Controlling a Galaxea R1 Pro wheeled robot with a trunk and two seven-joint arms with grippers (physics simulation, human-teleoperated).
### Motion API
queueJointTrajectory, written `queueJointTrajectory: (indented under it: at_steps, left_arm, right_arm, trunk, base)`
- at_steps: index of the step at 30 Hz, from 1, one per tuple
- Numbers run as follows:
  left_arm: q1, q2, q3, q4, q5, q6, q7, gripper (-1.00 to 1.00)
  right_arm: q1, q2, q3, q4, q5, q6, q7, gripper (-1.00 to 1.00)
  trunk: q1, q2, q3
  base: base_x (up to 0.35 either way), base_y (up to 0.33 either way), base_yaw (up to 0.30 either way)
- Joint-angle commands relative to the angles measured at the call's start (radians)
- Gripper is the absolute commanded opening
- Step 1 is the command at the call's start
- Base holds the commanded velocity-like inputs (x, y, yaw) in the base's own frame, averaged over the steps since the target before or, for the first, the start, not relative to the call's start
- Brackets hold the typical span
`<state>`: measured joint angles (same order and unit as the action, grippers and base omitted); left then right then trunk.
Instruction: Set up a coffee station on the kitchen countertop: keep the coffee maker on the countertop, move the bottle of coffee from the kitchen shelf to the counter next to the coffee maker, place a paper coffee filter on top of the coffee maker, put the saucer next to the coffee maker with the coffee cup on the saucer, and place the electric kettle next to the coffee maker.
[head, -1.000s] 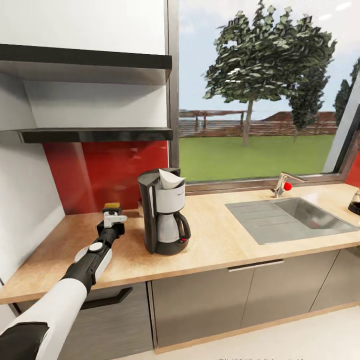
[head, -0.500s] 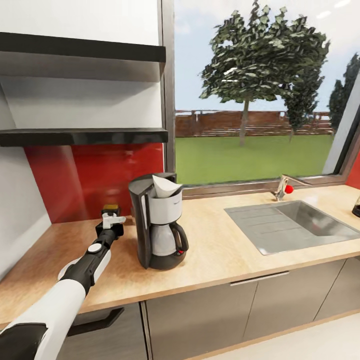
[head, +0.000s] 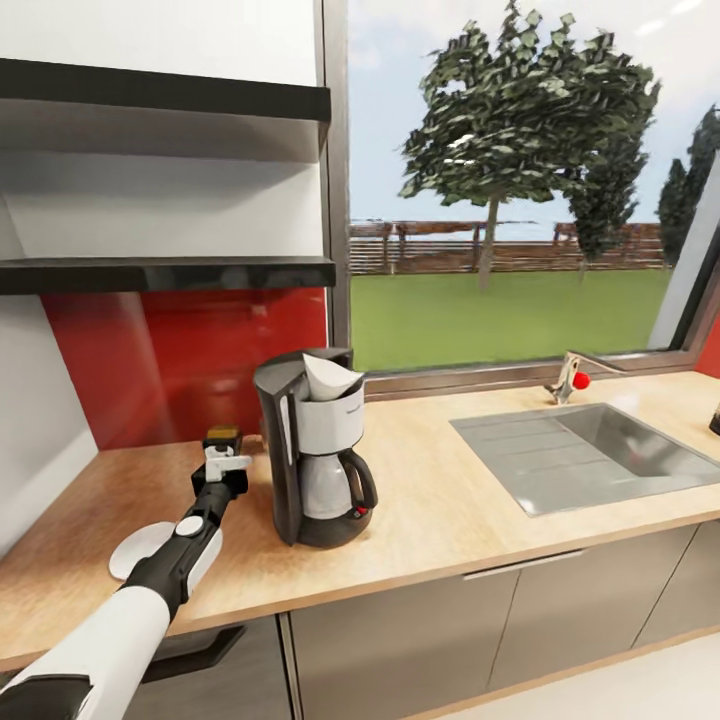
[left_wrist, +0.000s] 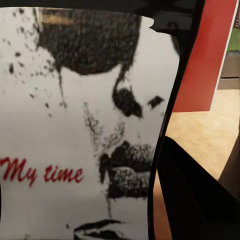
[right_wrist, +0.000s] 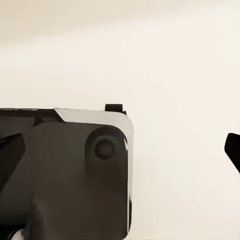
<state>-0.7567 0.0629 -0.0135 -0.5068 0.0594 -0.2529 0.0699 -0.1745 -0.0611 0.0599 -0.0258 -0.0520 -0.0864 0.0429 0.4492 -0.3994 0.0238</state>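
Left pincer (head: 224, 455) clamped on gold-lidded bottle of coffee (head: 222, 439) — white label; right pincer unclear.

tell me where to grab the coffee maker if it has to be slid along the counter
Probably grip the tall black body of the coffee maker on its left side, coming in level from the left. It stands upright, and the carafe handle juts out toward the front right, while the paper filter sits loosely on top, so the top and front are poor holds.

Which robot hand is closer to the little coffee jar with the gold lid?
Left. The left gripper is right at the coffee jar on the countertop, its label close before the left wrist camera. The right gripper's fingers have no jar between them.
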Motion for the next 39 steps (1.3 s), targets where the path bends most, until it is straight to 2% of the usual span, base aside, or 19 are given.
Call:
queueJointTrajectory:
  at_steps: [1, 6, 8, 12, 15, 18, 31, 32, 39]
  left_arm:
    - [0.0, 0.0, -0.002, 0.005, 0.004, -0.003, 0.001, -1.0]
    - [0.0, -0.001, -0.002, 0.026, 0.004, -0.003, 0.001, -1.0]
    - [0.012, -0.01, -0.006, 0.038, 0.007, -0.015, 0.002, -1.0]
    - [0.036, -0.005, -0.005, 0.044, 0.007, -0.027, 0.001, -1.0]
    - [0.053, -0.003, -0.006, 0.032, 0.007, -0.013, 0.001, -1.0]
    - [0.07, -0.004, -0.006, 0.033, 0.008, -0.031, 0.001, -1.0]
    - [0.072, -0.006, -0.006, 0.036, 0.008, -0.107, 0.001, -1.0]
    - [0.072, -0.006, -0.006, 0.035, 0.008, -0.147, 0.001, -1.0]
    - [0.072, -0.007, -0.006, 0.036, 0.008, -0.147, 0.001, -1.0]
  right_arm:
    - [0.0, 0.0, 0.007, 0.001, -0.004, -0.004, 0.003, 1.0]
    - [0.0, 0.003, 0.009, 0.001, 0.0, -0.005, 0.005, 1.0]
    - [0.0, 0.012, 0.008, 0.001, 0.003, -0.006, 0.004, 1.0]
    - [0.0, 0.016, 0.008, 0.001, 0.002, -0.006, 0.004, 1.0]
    - [0.0, 0.012, 0.003, 0.0, 0.0, -0.005, 0.005, 1.0]
    - [0.0, 0.011, 0.0, 0.0, -0.001, -0.004, 0.005, 1.0]
    - [0.0, 0.01, 0.003, 0.0, -0.001, -0.004, 0.004, 1.0]
    - [0.0, 0.011, 0.003, 0.0, -0.001, -0.004, 0.003, 1.0]
    - [0.0, 0.013, 0.003, 0.0, 0.0, -0.004, 0.003, 1.0]
  trunk:
    - [0.001, -0.001, 0.0]
    - [0.001, -0.001, 0.0]
    - [0.001, -0.001, 0.0]
    - [0.001, -0.001, 0.0]
    - [0.001, -0.001, 0.0]
    - [0.001, -0.001, -0.002]
    - [0.001, -0.001, -0.022]
    - [0.001, -0.001, -0.024]
    - [0.001, -0.001, -0.033]
  base:
    - [0.28, 0.0, 0.0]
    - [0.151, 0.0, 0.0]
    - [0.0, 0.0, 0.0]
    - [0.0, 0.0, 0.0]
    - [0.0, 0.0, 0.0]
    - [0.0, 0.0, 0.0]
    - [0.002, 0.0, 0.0]
    - [0.115, 0.0, 0.0]
    - [0.3, 0.0, 0.0]
